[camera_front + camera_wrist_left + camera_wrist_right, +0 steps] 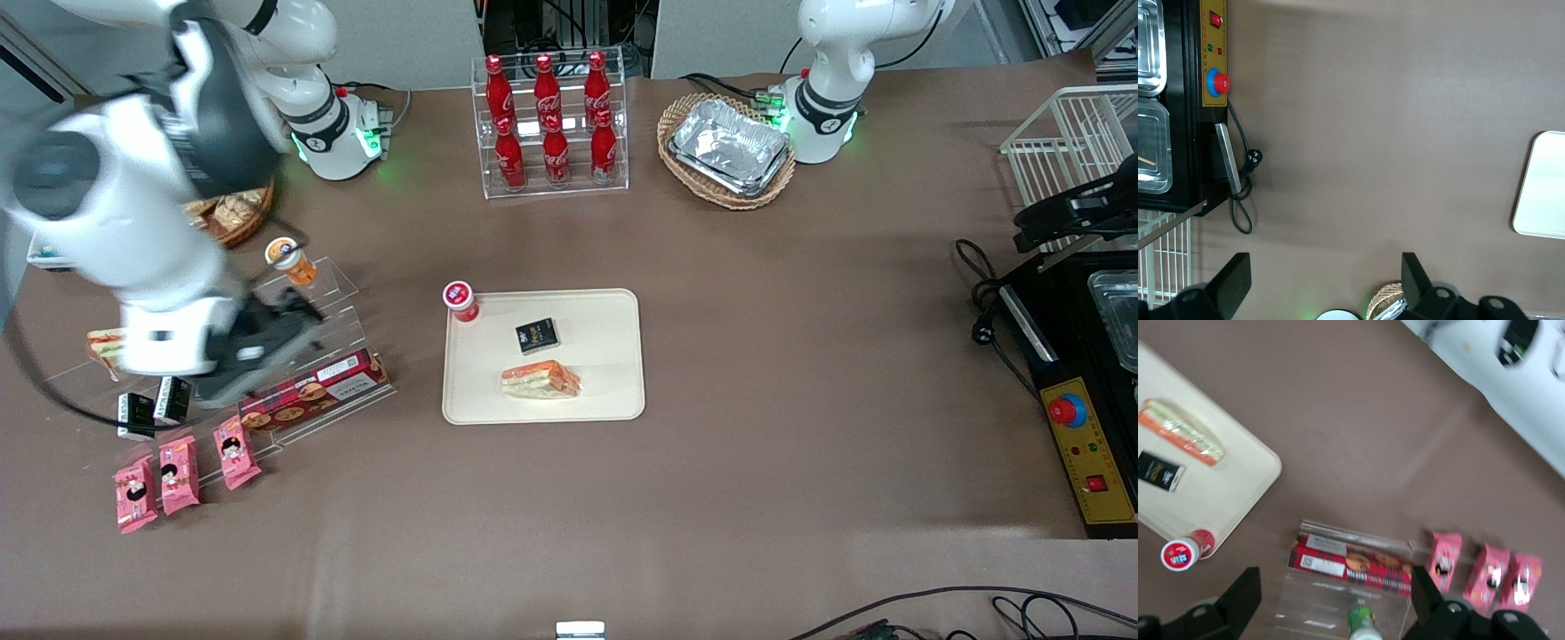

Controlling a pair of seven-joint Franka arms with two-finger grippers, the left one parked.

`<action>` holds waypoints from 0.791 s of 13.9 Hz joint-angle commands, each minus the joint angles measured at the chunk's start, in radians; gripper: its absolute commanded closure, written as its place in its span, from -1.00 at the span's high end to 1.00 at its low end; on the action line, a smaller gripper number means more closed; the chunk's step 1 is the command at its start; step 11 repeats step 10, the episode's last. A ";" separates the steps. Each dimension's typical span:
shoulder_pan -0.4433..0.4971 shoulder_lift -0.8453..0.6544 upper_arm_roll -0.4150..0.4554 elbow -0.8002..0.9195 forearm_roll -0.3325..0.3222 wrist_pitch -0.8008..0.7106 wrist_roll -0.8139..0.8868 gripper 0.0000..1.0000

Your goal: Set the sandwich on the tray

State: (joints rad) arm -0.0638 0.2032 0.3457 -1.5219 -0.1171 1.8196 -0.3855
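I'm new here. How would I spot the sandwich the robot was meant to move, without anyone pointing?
Find the cream-beige tray in the middle of the brown table. The sandwich lies on it, nearer the front camera than the small black box. It is the only clear-wrapped wedge there, with a broad orange-red band. The gripper hovers over the acrylic snack shelf, open and empty.

We see a robot lab set up like a mock snack shop: a brown tabletop (pixel 756 356) with cola bottles (pixel 547 120) in a clear rack, biscuit packs (pixel 316 391) on clear shelves, a control box (pixel 1080 453), loose cables (pixel 978 311).
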 commanded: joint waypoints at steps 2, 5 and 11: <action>-0.145 -0.088 0.010 -0.023 0.080 -0.043 0.181 1.00; -0.220 -0.137 0.007 -0.023 0.085 -0.086 0.186 1.00; -0.252 -0.175 -0.025 -0.015 0.109 -0.232 0.380 1.00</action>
